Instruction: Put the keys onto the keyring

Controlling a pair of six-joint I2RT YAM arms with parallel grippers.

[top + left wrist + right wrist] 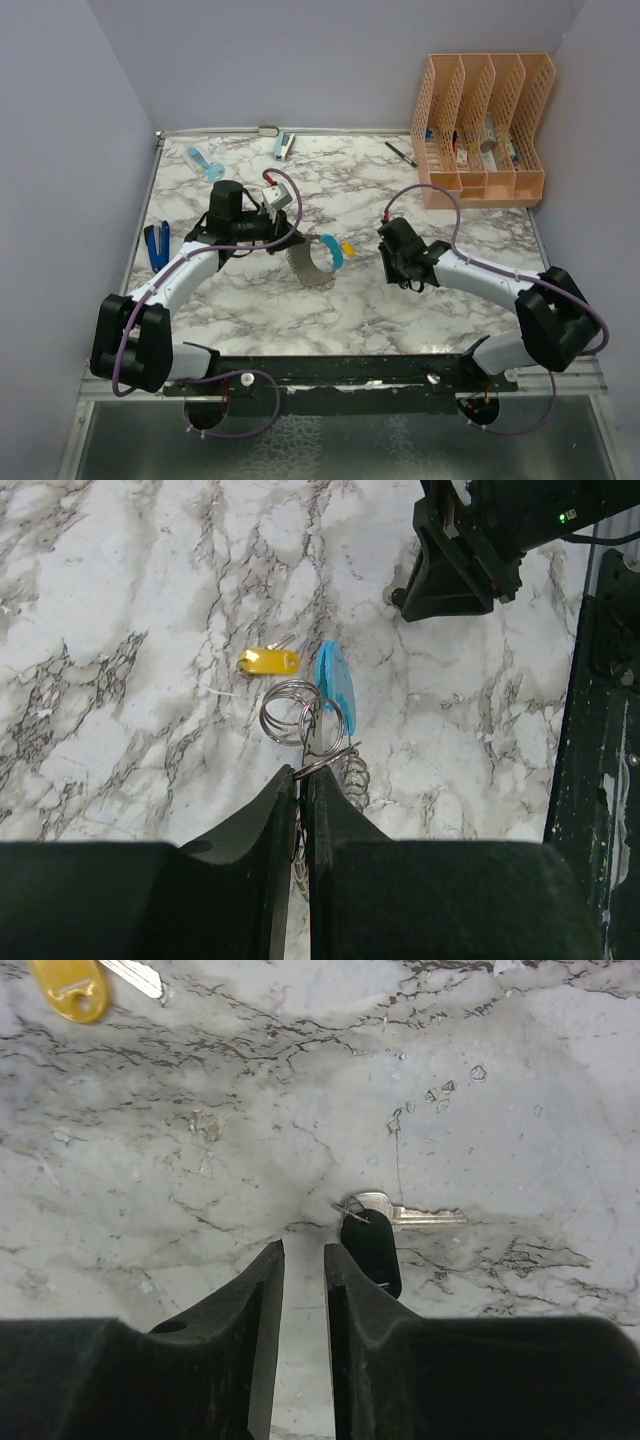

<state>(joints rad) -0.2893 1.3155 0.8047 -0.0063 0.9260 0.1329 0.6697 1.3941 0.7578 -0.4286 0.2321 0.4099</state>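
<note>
My left gripper is shut on the keyring, pinching its thin wire rings well above the marble. The keyring's light-blue section stands past the fingertips, and in the top view it shows as a blue bumpy arc. The yellow key lies flat just beyond it, apart from the rings. The black key, silver blade pointing right, lies just beyond the tip of my right gripper's right finger. That gripper's jaws stand slightly apart over bare marble with nothing between them. The yellow key shows far off.
A peach file organizer stands at the back right with a black pen beside it. A blue-handled tool lies at the left edge. Small items lie along the back. Walls close in on both sides.
</note>
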